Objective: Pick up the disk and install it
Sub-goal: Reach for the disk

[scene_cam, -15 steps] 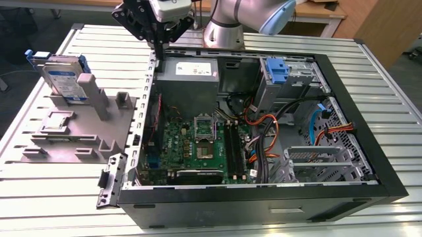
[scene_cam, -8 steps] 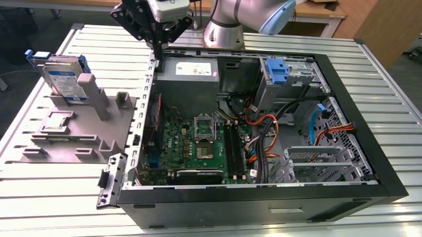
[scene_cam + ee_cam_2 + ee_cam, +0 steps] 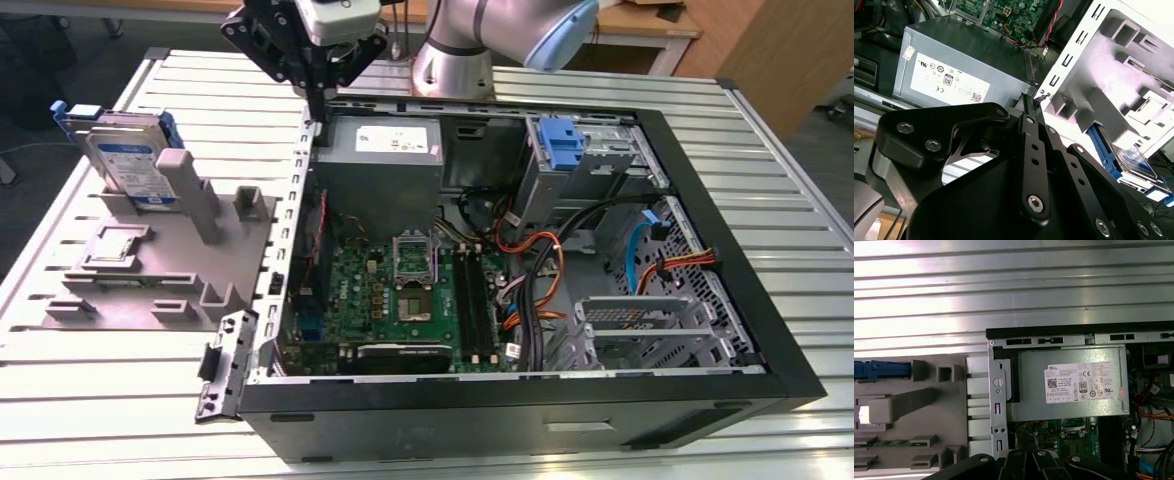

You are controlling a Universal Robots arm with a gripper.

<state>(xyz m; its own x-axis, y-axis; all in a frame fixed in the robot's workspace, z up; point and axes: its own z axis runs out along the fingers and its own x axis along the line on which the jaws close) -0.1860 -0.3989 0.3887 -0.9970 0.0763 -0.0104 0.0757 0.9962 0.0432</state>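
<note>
1. Exterior view: my claw (image 3: 316, 95) hangs at the upper centre-left of the frame, over the back corner of the open computer case (image 3: 747, 330). Its fingers are drawn narrow, with nothing between them. The disk (image 3: 127, 158) stands on edge in the grey holder (image 3: 160, 265) at the exterior view's left, on the ribbed desk (image 3: 80, 385) and well apart from me. I judge it stiff, fairly heavy for its size, smooth on its metal faces and easily hurt by a knock. I would pinch it across the flat faces near the free upper edge, clear of the blue carrier.

2. Second wrist view: my claw (image 3: 1029, 102) points past the power-supply box (image 3: 959, 70). Beyond the holder's pale ribs lies the disk (image 3: 1134, 160), with its labelled face and blue frame on show.

3. First wrist view: looking straight down past my claw (image 3: 1026, 457), the disk (image 3: 879, 370) is a thin blue edge beside the holder's slots. This gives me its line and thickness, while the face stays hidden. The power-supply box (image 3: 1069, 385) sits just inside the case wall.
</note>
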